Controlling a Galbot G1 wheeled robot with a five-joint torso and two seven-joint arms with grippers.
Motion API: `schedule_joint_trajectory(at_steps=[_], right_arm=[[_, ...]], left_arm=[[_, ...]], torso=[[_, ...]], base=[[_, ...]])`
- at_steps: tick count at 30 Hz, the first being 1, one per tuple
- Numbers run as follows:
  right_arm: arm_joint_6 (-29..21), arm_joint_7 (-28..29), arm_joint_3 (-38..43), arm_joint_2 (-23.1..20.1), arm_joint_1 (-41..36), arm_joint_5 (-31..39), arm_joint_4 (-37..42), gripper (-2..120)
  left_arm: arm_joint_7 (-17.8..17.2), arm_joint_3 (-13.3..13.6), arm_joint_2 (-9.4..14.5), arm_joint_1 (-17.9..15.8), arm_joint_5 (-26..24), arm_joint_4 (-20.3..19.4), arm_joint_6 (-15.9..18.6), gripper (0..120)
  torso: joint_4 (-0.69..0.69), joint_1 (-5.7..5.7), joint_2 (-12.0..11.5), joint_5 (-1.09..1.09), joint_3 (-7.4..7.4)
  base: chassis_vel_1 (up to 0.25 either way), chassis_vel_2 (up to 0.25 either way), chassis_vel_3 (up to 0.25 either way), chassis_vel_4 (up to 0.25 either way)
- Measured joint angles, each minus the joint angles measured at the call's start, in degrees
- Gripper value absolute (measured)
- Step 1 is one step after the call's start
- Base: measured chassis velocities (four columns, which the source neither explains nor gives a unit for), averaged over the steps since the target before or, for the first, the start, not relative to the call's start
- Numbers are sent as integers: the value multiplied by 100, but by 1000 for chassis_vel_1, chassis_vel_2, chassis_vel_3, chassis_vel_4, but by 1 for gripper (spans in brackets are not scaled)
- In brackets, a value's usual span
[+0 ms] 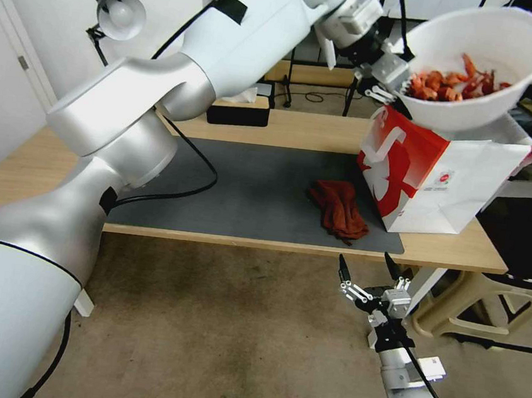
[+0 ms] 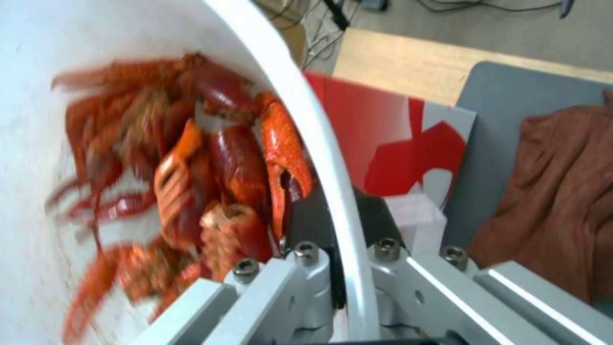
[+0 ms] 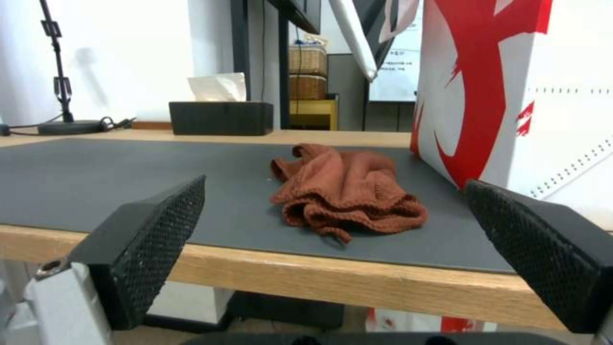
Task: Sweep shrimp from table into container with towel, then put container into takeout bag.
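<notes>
My left gripper [image 1: 397,80] is shut on the near rim of the white container [image 1: 483,63] and holds it tilted in the air just above the open top of the red and white takeout bag [image 1: 433,172]. The shrimp [image 1: 455,86] lie heaped inside it. In the left wrist view the fingers [image 2: 306,225] clamp the container's rim [image 2: 319,143] beside the shrimp [image 2: 210,167], with the bag [image 2: 383,139] below. The rust-brown towel [image 1: 339,210] lies crumpled on the mat, left of the bag. My right gripper [image 1: 366,270] hangs open in front of the table's [image 1: 41,163] front edge, facing the towel [image 3: 345,196].
A black tissue box [image 1: 238,110] stands at the back of the table, and a desk lamp [image 1: 117,12] at the back left. The dark grey mat [image 1: 248,184] is bare left of the towel. A beige stool [image 1: 483,304] stands on the floor at the right.
</notes>
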Motion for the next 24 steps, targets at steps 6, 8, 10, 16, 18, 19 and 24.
schedule_joint_trajectory(at_steps=[6, 8, 10, 16, 18, 19, 24], right_arm=[[17, -6, -2, 3, -7, -5, 3, 100], [19, -6, -2, 4, -8, -5, 3, 100], [26, -10, -2, 5, -18, -7, 3, 100], [35, -16, -12, 7, -20, -15, -3, 100], [39, -20, -14, 14, -36, -28, -2, 100], [41, -20, -14, 19, -47, -31, 3, 100], [54, -25, -14, 22, -79, -37, 15, 100]], left_arm=[[-93, 0, 2, 10, -9, 130, -27, 0], [-108, 1, 3, 23, -12, 141, -30, 0], [-135, 9, 9, 56, -16, 131, -36, 0], [-306, 64, 16, 68, -67, 93, -37, 0], [-435, 99, 20, 82, -93, 102, -41, 0], [-514, 116, 21, 92, -101, 102, -44, 0], [-750, 310, 24, 148, -283, 16, -45, 0]], torso=[[-3, 0, 0, 1, 0], [-3, 0, 0, 1, 0], [-3, 0, 0, 0, 0], [-4, 0, 0, 2, 0], [-3, 0, 0, 2, 0], [-4, 0, 0, 2, 0], [-4, 0, 0, 2, 0]], base=[[0, 0, 0, 0], [0, 0, 0, 0], [0, 0, 0, 0], [0, 0, 0, 0], [0, 0, 0, 0], [0, 0, 0, 0], [0, 0, 0, 0]])
